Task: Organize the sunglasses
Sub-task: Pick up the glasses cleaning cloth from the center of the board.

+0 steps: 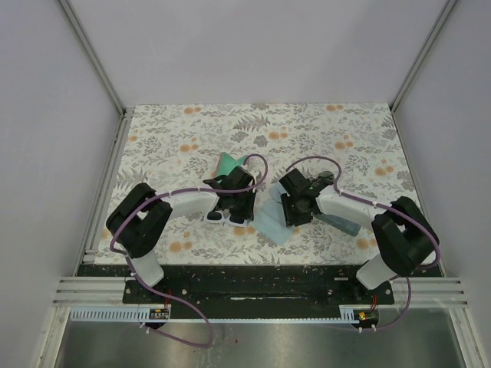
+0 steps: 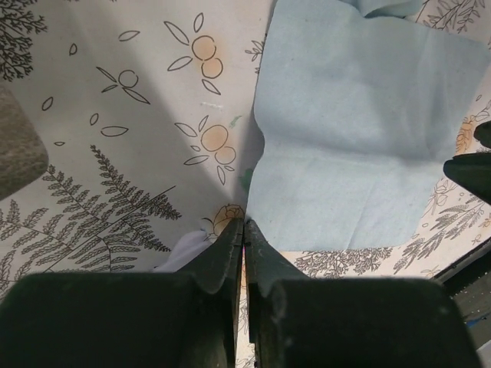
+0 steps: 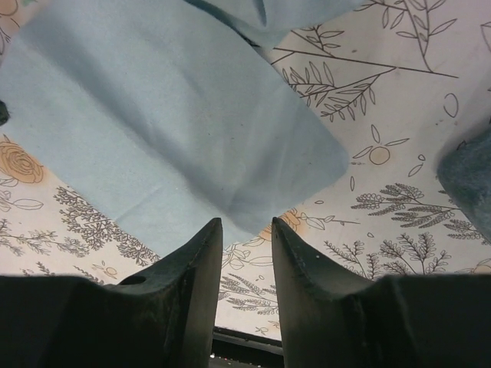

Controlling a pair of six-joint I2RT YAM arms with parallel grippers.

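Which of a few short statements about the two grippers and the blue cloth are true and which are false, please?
1. The fingers of the left gripper are closed together. True.
2. The right gripper is clamped on the light-blue cloth. False: its fingers stand apart and are not closed on the cloth, which lies flat on the table.
3. In the top view, the cloth lies between the two grippers. True.
4. The table surface is plain white. False: it bears a print of ferns and orange flowers.
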